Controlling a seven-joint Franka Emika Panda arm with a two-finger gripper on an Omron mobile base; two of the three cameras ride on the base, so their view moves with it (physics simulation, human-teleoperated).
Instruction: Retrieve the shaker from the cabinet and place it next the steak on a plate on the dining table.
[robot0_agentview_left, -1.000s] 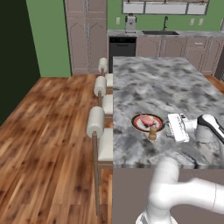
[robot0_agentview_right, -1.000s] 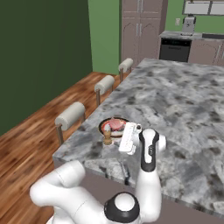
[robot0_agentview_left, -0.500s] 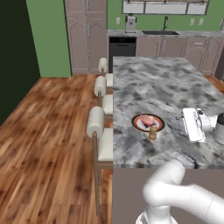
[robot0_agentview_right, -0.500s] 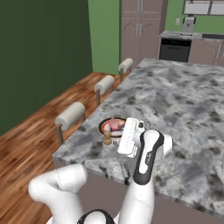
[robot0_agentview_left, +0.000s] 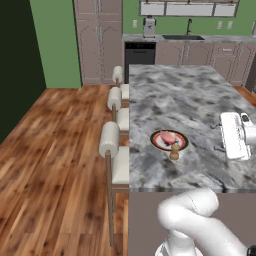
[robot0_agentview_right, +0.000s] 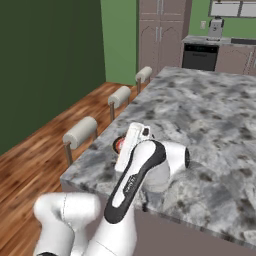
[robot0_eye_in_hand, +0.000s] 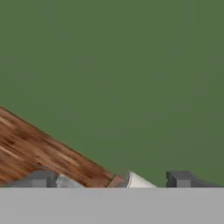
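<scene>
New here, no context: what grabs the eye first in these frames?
The long marbled dining table with cream stools along its left side. Near its front edge sits the plate with the pink steak, and the small wooden shaker stands upright at the plate's near rim. To the right, the open gripper hangs over the table, apart from the shaker.

A home kitchen: a marbled island dining table (robot0_agentview_left: 200, 100) with 3 cream padded stools (robot0_agentview_left: 111, 142) along its side, wood plank floor (robot0_agentview_left: 55, 150), green walls, tall panelled cabinets (robot0_agentview_left: 97, 40), a black oven (robot0_agentview_left: 140, 52) and a sink counter (robot0_agentview_left: 200, 37) behind.
</scene>
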